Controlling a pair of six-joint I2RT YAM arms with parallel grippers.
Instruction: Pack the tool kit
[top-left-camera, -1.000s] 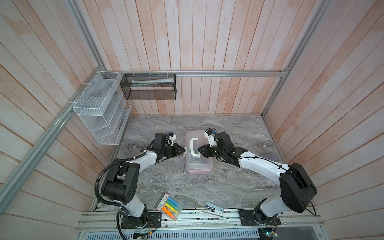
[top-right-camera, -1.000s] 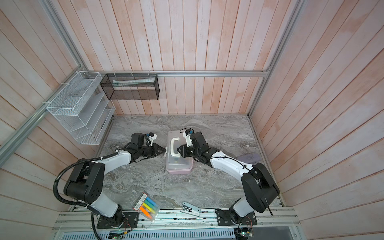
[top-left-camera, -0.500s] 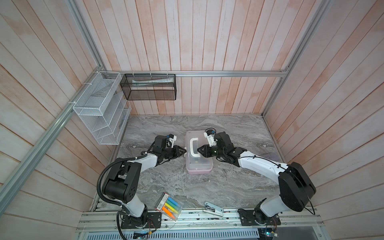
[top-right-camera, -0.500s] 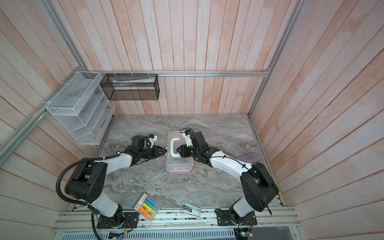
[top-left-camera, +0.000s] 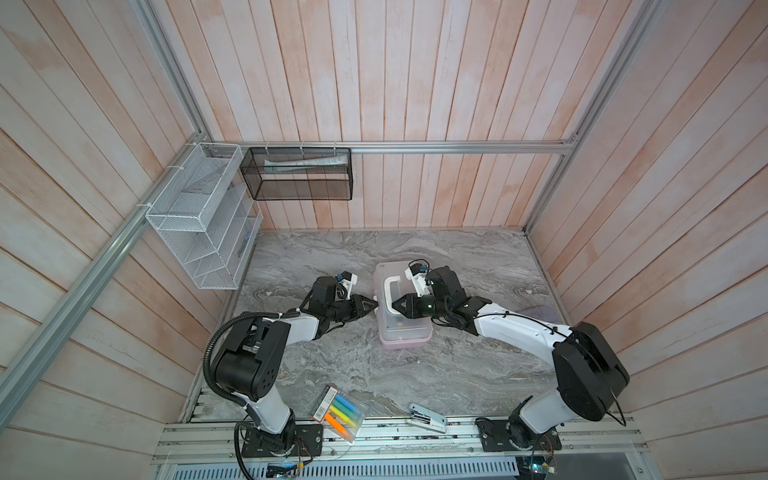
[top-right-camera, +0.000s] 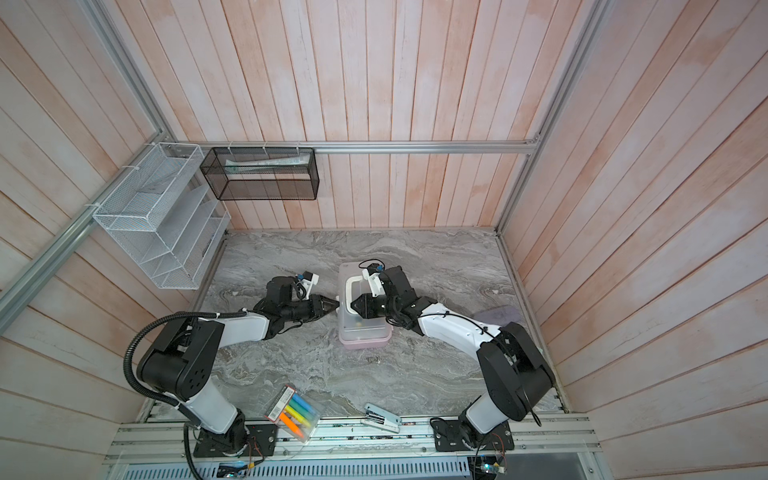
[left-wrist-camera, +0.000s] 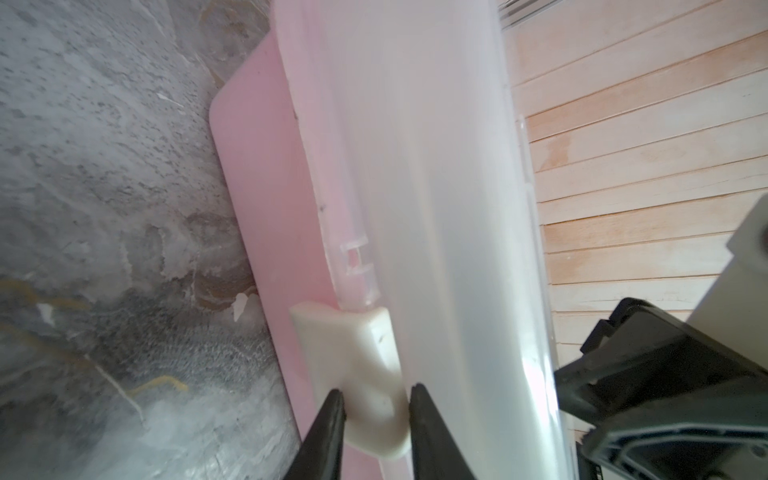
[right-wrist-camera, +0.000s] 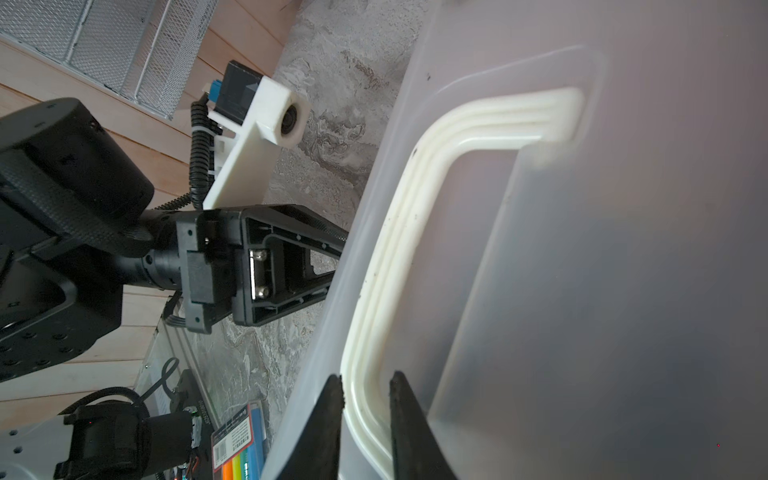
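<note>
Box (top-left-camera: 409, 332) lies lengthwise near-to-far, right jaws clenching its handle (right-wrist-camera: 374, 291); left wrist view alone shows left jaws flanking latch (left-wrist-camera: 365, 374), grip unclear.

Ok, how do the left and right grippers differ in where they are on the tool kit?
The left gripper is closed on the white latch on the tool kit's side; the right gripper is closed on the white handle on its lid. The left gripper comes in from beside the kit; the right gripper reaches over its top. Both have narrow jaws and point toward each other.
</note>
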